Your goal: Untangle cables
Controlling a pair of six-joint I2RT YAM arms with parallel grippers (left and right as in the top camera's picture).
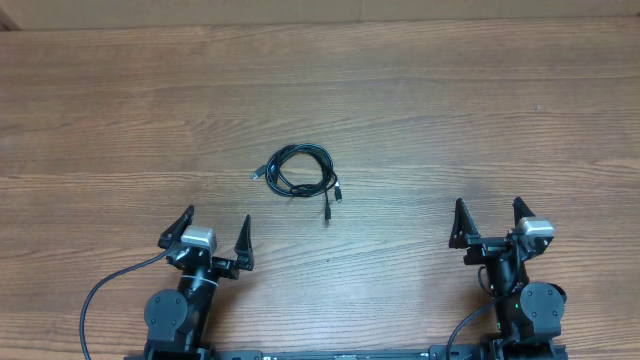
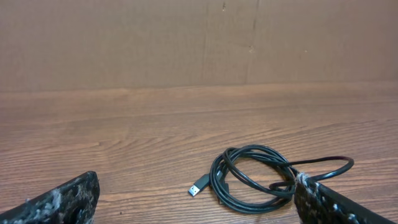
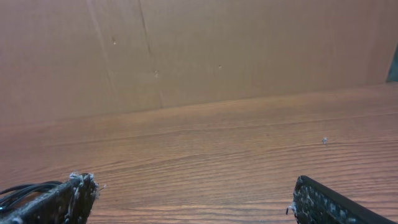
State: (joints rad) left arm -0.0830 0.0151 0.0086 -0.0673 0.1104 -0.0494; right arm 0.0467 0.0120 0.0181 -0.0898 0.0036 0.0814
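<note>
The cables lie in a small black coil near the middle of the wooden table, with plug tips sticking out at the left and lower right. In the left wrist view the coil rests ahead and to the right, a silver plug at its left side. My left gripper stands open near the front edge, below and left of the coil, holding nothing. My right gripper is open at the front right, well away from the coil. In the right wrist view only a bit of cable shows at the far left edge.
A brown cardboard wall stands along the table's far edge. Thick black wires run from the arm bases at the front edge. Bare wooden tabletop surrounds the coil.
</note>
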